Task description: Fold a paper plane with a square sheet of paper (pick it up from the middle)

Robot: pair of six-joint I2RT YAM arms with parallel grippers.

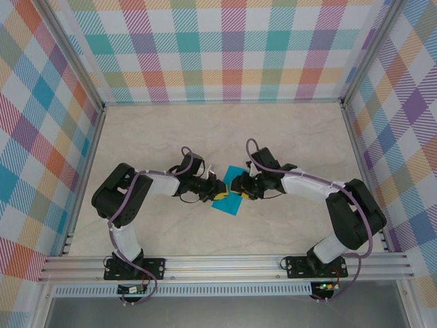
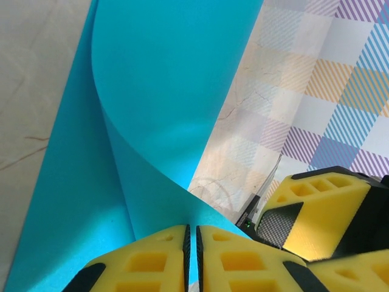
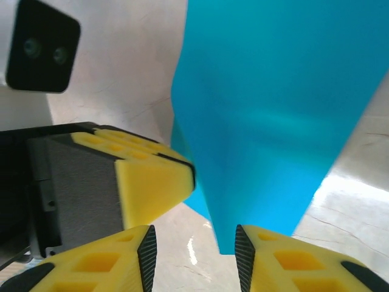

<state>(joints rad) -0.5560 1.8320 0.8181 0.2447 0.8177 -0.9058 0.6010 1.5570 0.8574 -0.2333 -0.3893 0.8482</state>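
**A:** How far are we with the plane?

**B:** Early, I would say. The paper lies in the middle of the table, and I see no dart shape. In the left wrist view one part of the sheet rises and bends over in a soft curve above the flat part. I cannot find a sharp, pressed crease there. So I judge that a first fold is only being formed. All the nose and wing folds remain to do.

**A:** What are the hands doing?

**B:** The left hand is narrow, with only a thin slit between its pads. The curved sheet runs down into this slit, so I read it as pinching the paper. The right hand stands with its jaws apart. A pointed end of the paper hangs down into the gap, closer to the pad at 3 o'clock. I cannot tell if it touches that pad, and nothing is clamped there.

**A:** And from above?

**B:** The two hands meet nearly tip to tip over the sheet, the left one at 9 o'clock of it and the right one at 3 o'clock. Most of the paper spreads toward 6 o'clock from them, with a corner at 12 o'clock.
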